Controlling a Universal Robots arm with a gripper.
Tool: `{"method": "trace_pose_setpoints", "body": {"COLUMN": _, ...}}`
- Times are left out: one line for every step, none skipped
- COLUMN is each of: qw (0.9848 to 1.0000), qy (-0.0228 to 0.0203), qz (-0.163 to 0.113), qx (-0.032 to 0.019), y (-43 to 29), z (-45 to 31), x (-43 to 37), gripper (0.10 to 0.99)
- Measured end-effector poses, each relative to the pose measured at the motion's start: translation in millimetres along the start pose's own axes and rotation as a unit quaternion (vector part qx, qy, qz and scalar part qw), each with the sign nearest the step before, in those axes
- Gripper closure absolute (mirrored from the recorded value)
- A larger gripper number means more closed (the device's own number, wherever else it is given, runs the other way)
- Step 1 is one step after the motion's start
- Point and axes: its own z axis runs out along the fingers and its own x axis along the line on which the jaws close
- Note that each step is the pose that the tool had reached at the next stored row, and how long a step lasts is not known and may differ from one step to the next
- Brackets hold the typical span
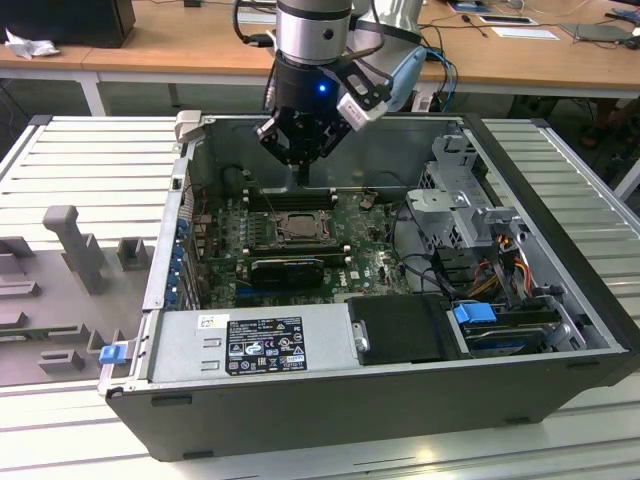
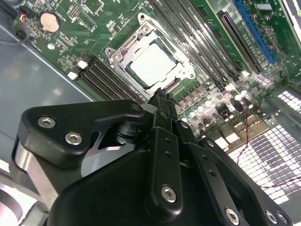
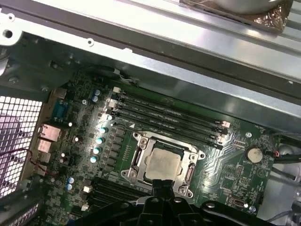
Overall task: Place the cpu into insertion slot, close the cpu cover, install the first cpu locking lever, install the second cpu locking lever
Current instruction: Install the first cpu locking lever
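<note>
Closest to the wrist cameras, the pincer [image 2: 160, 96] has its fingers clenched together with nothing between them, and its tip hangs just beside the near edge of the insertion slot [image 3: 135, 157]. One cpu [image 2: 153, 63] lies flat inside that slot, its pale face showing through the window of the one cpu cover [image 2: 120, 55], which looks folded down over it. I judge that the work stands at the locking levers, though I cannot make out either thin lever clearly enough to say whether it is hooked. To do this step well, the closed tip should bear only on the lever rod, well away from the chip face and the cover window. It should push steadily down and sideways until the rod tucks under its catch, without scraping the board. Two banks of long black memory slots [image 3: 169, 117] flank the socket, one on each side, so the sweep has to stay short. One round coin battery [image 3: 254, 154] sits near a corner of the board. Farther out, one open computer case [image 1: 330, 390] holds everything, lying on the ribbed metal table [image 1: 90, 160].
</note>
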Motion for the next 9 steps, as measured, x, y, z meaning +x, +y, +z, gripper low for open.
{"method": "trace_pose_setpoints", "body": {"qw": 1.0, "qy": 0.0001, "qz": -0.007, "qx": 0.0001, "y": 0.0, "z": 0.0, "x": 0.0, "gripper": 0.98}}
{"method": "trace_pose_setpoints", "body": {"qw": 0.9999, "qy": 0.0001, "qz": -0.011, "qx": 0.0002, "y": 0.0, "z": 0.0, "x": 0.0, "gripper": 0.98}}
{"method": "trace_pose_setpoints", "body": {"qw": 0.9999, "qy": 0.0003, "qz": -0.015, "qx": 0.0002, "y": 0.0, "z": 0.0, "x": 0.0, "gripper": 0.98}}
{"method": "trace_pose_setpoints", "body": {"qw": 0.9998, "qy": 0.0003, "qz": -0.022, "qx": 0.0003, "y": 0.0, "z": 0.0, "x": 0.0, "gripper": 0.98}}
{"method": "trace_pose_setpoints", "body": {"qw": 0.9996, "qy": 0.0005, "qz": -0.028, "qx": 0.0004, "y": 0.0, "z": 0.0, "x": 0.0, "gripper": 0.98}}
{"method": "trace_pose_setpoints", "body": {"qw": 0.9995, "qy": 0.0005, "qz": -0.031, "qx": 0.0004, "y": 0.0, "z": 0.0, "x": 0.0, "gripper": 0.98}}
{"method": "trace_pose_setpoints", "body": {"qw": 0.9993, "qy": 0.0006, "qz": -0.038, "qx": 0.0006, "y": 0.0, "z": 0.0, "x": 0.0, "gripper": 0.98}}
{"method": "trace_pose_setpoints", "body": {"qw": 0.9991, "qy": 0.0007, "qz": -0.043, "qx": 0.0006, "y": 0.0, "z": 0.0, "x": 0.0, "gripper": 0.98}}
{"method": "trace_pose_setpoints", "body": {"qw": 0.9988, "qy": 0.0008, "qz": -0.049, "qx": 0.0007, "y": 0.0, "z": 0.0, "x": 0.0, "gripper": 0.98}}
